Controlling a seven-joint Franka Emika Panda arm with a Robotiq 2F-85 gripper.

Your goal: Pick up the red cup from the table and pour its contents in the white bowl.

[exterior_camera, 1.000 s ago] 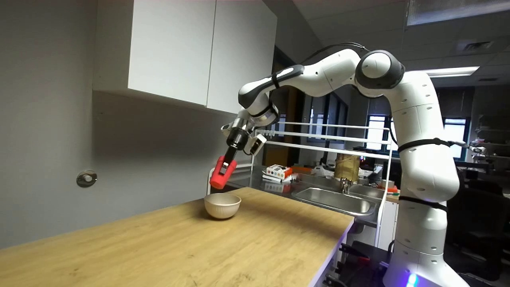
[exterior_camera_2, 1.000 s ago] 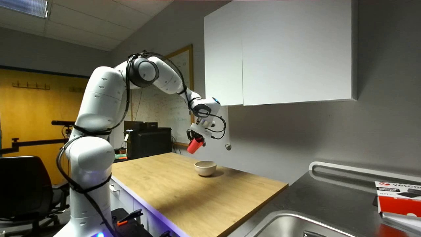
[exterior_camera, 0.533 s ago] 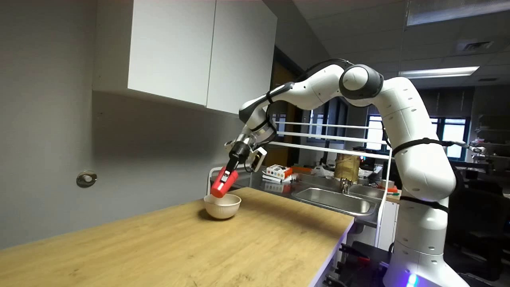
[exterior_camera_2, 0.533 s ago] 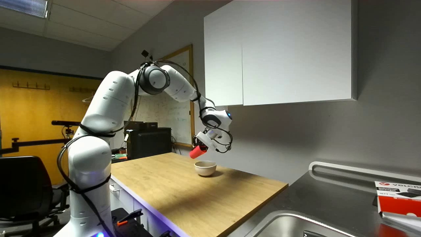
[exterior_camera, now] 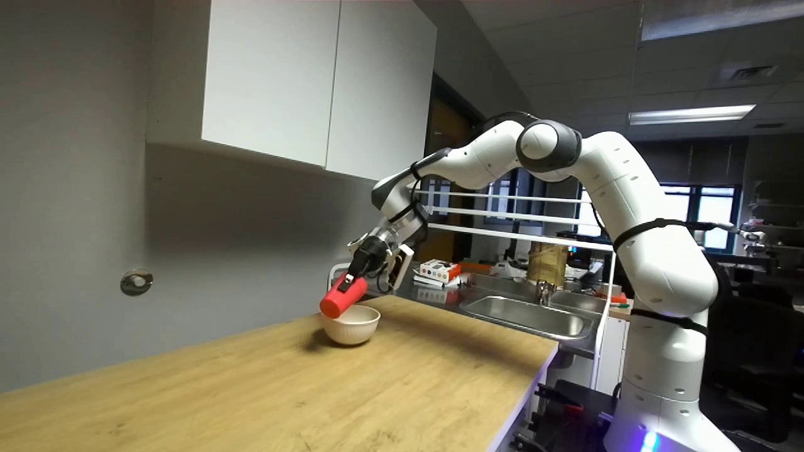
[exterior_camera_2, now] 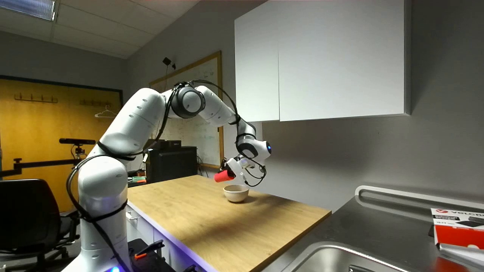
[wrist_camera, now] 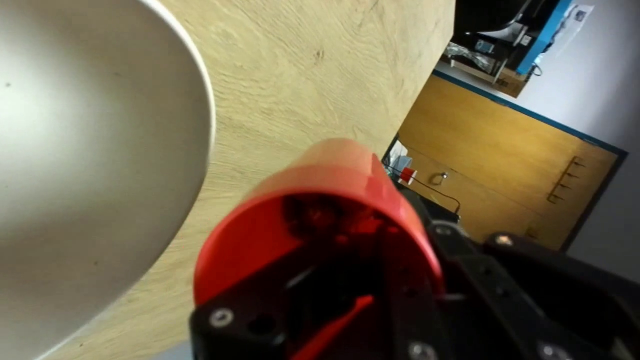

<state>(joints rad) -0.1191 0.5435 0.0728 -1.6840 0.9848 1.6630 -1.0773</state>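
Note:
The red cup (exterior_camera: 344,296) is in the air, strongly tilted, close above the white bowl (exterior_camera: 352,329). In an exterior view the cup (exterior_camera_2: 224,176) is nearly horizontal, its base pointing left, above and left of the bowl (exterior_camera_2: 236,193). My gripper (exterior_camera: 350,280) is shut on the cup's wall near the rim. In the wrist view the cup's mouth (wrist_camera: 330,175) faces the camera, and one finger appears inside, one outside. The cup's inside is dark, so its contents cannot be told. The bowl (wrist_camera: 90,150) fills the left there, showing only small specks. It stands on the table (exterior_camera: 264,389).
A white wall cabinet (exterior_camera: 270,75) hangs above the table's rear. The grey wall (exterior_camera: 81,251) runs along the back. A white rack (exterior_camera: 521,232) stands at the table's end, with a metal sink (exterior_camera: 534,314) and a Velcro box (exterior_camera_2: 457,230) beyond.
The arm has come down, bringing the cup lower and closer to the bowl. The cup has tilted further towards horizontal. The bowl has not moved, and the gripper keeps its hold.

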